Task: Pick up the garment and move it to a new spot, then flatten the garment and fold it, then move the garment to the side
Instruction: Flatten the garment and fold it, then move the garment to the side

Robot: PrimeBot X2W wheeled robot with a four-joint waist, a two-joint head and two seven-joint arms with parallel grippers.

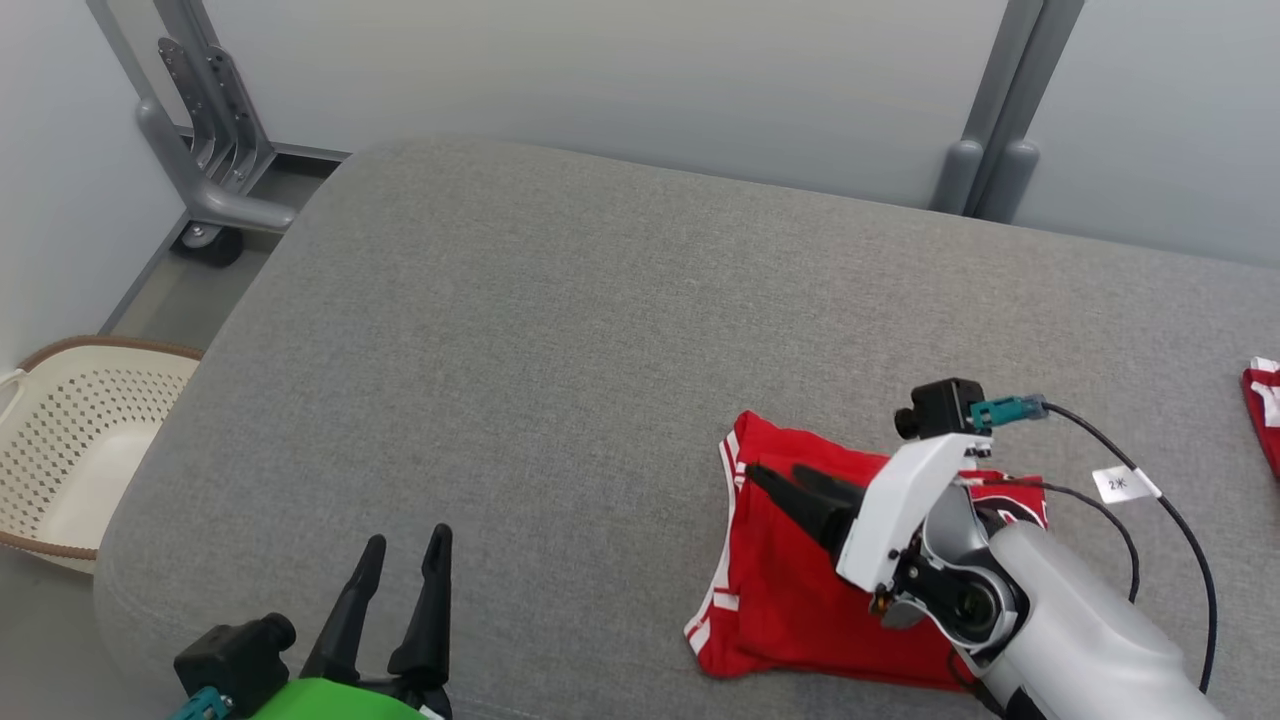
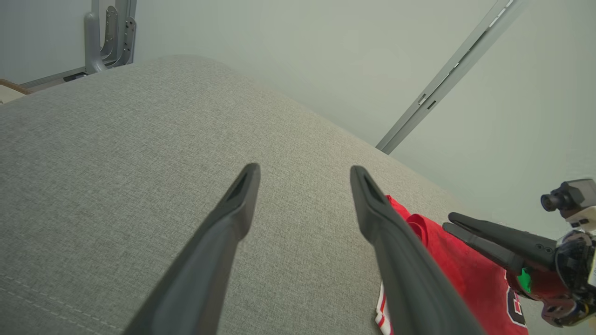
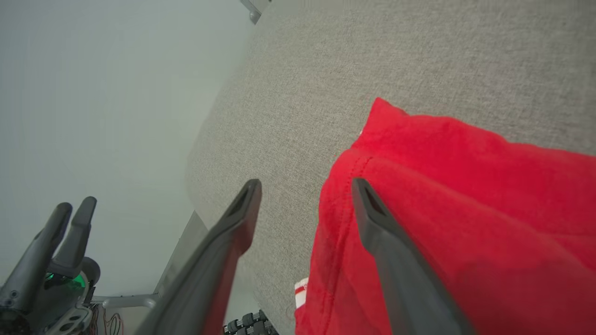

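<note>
The garment (image 1: 780,590) is red with white-striped trim and lies folded on the grey cushioned surface (image 1: 550,330), right of centre. My right gripper (image 1: 772,470) hovers over its far left part with jaws open. In the right wrist view one finger of the right gripper (image 3: 306,184) is over the garment (image 3: 465,186) and the other is past its hem, over grey fabric. My left gripper (image 1: 408,537) stands open at the lower left, well apart from the garment. The left wrist view shows the left gripper (image 2: 303,170) empty, with the garment (image 2: 470,274) and the right gripper (image 2: 448,221) to its right.
A white perforated basket (image 1: 70,440) sits on the floor to the left. A grey metal frame with a caster (image 1: 210,190) stands at the back left. Another red cloth (image 1: 1262,405) lies at the right edge. A tagged cable (image 1: 1120,485) trails from the right wrist.
</note>
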